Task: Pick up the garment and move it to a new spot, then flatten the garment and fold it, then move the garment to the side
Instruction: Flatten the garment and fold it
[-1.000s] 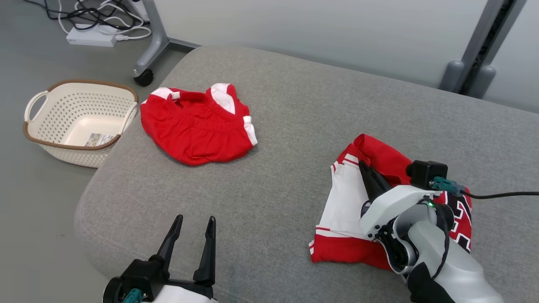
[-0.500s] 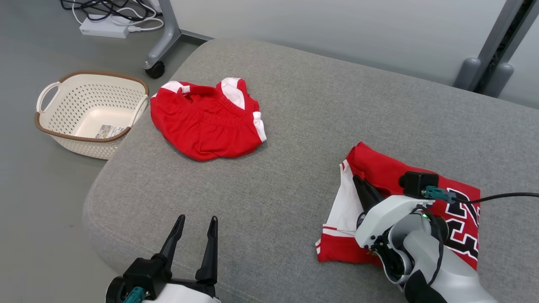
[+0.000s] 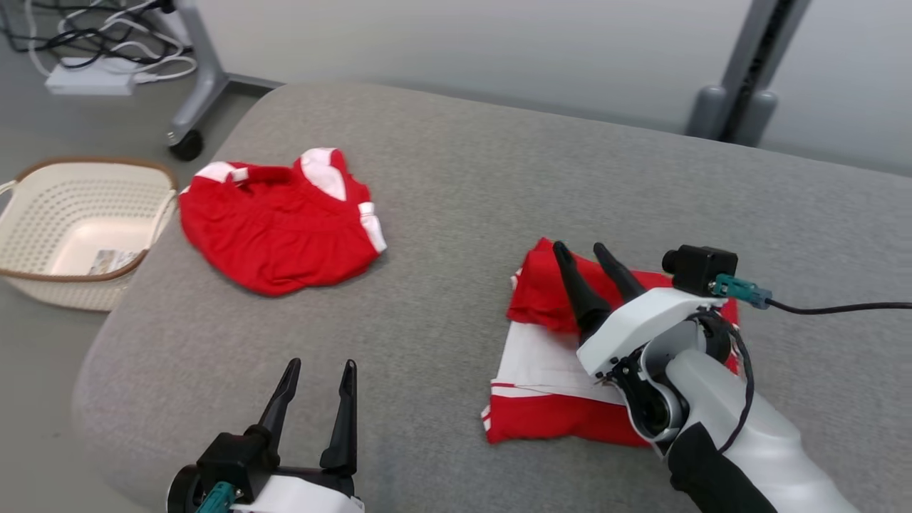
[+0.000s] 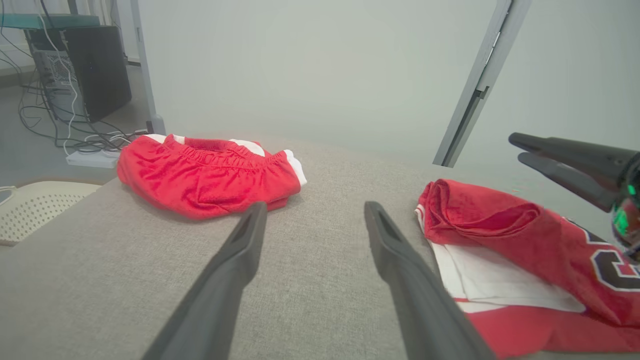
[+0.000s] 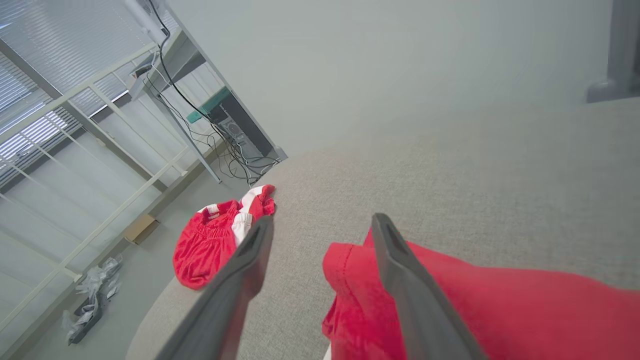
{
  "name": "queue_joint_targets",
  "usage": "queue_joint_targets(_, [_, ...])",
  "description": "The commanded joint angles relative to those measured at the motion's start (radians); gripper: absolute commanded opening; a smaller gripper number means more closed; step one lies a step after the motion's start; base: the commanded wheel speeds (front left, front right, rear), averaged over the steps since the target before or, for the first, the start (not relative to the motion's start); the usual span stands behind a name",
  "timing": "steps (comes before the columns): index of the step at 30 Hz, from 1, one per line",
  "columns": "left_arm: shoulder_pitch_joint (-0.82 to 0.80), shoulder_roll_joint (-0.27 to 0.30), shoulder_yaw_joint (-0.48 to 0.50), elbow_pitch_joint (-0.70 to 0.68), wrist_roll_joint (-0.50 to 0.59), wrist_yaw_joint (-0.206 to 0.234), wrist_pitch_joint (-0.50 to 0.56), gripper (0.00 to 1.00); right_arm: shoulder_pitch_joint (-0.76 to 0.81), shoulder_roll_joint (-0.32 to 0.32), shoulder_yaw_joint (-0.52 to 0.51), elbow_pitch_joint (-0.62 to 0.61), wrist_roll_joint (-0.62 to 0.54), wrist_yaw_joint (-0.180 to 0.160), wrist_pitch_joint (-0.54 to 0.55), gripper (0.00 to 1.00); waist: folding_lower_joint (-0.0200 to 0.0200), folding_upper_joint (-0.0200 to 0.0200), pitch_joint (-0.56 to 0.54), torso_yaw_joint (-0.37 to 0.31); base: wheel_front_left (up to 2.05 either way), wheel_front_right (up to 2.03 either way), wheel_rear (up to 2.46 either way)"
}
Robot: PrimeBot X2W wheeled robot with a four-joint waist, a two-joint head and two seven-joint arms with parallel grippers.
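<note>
The right gripper (image 3: 578, 247) now stands apart, off the jersey (image 3: 541, 349); its unpinned fold may unroll. The left gripper (image 3: 320, 365) gapes.

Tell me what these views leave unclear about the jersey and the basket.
- Head view: the right part of the jersey is hidden behind the right arm.
- Left wrist view: the number on the jersey is cut off by the right edge.
- Right wrist view: the jersey's lower part is cut off by the bottom edge.
- Head view: the basket is cut off by the left edge, and the paper in it is too small to read.
</note>
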Motion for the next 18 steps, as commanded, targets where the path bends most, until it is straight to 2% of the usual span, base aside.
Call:
queue_joint_targets(1, [-0.011, 0.004, 0.009, -0.004, 0.007, -0.002, -0.004, 1.00, -0.013, -0.008, -0.031, -0.009, -0.040, 0.001, -0.005, 1.00, 0.0000, -0.0001, -0.006, -0.060, 0.00, 0.00, 0.00])
queue_joint_targets(4, [-0.011, 0.003, 0.014, -0.006, 0.013, -0.005, -0.004, 1.00, -0.014, -0.008, -0.061, -0.016, -0.086, 0.001, -0.005, 1.00, 0.0000, -0.0001, -0.006, -0.092, 0.00, 0.00, 0.00])
queue_joint_targets(9, [-0.022, 0.003, 0.028, -0.019, 0.021, -0.009, -0.004, 1.00, 0.029, -0.007, -0.105, -0.061, -0.185, 0.001, -0.005, 1.00, 0.0000, -0.0001, -0.010, -0.185, 0.00, 0.00, 0.00])
queue_joint_targets(18, [-0.019, 0.004, 0.033, -0.018, 0.014, -0.011, -0.004, 1.00, 0.146, -0.007, -0.182, -0.134, -0.328, 0.001, -0.005, 1.00, 0.0000, -0.0001, -0.021, -0.292, 0.00, 0.00, 0.00])
